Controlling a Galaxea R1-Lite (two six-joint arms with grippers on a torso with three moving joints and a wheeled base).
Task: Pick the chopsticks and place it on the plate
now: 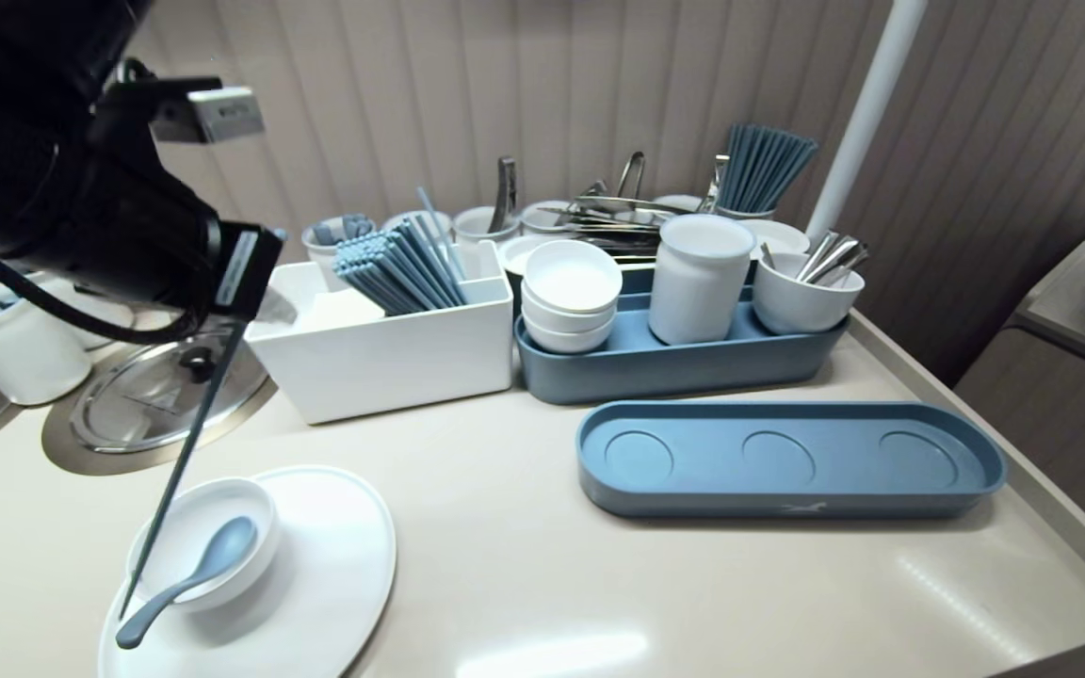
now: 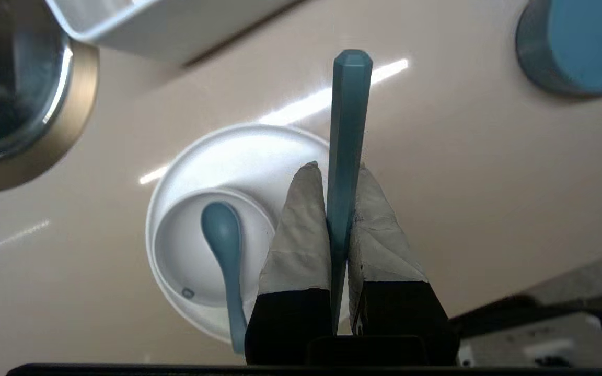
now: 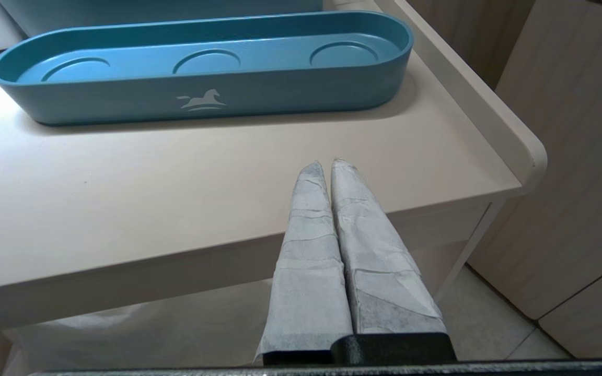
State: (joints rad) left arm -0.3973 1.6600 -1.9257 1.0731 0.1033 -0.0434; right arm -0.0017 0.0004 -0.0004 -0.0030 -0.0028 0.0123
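My left gripper (image 2: 338, 166) is shut on a single blue chopstick (image 2: 350, 104). The stick hangs down from it (image 1: 186, 447) over the left side of the counter. Its lower end is in front of a white bowl (image 1: 186, 523); whether it touches I cannot tell. The bowl (image 2: 186, 261) stands on a white plate (image 2: 249, 151) with a blue spoon (image 2: 221, 232) lying in it, handle over the rim. In the head view the black left arm hides all but the tips of the fingers. My right gripper (image 3: 327, 163) is shut and empty, parked low off the counter's front right edge.
A white box (image 1: 382, 363) with several blue chopsticks (image 1: 396, 268) stands behind the plate (image 1: 340, 565). A blue caddy (image 1: 674, 372) carries bowls, a jar and cutlery. An empty blue tray (image 1: 787, 494) lies right of centre. Round metal lids (image 1: 147, 400) are set into the counter at left.
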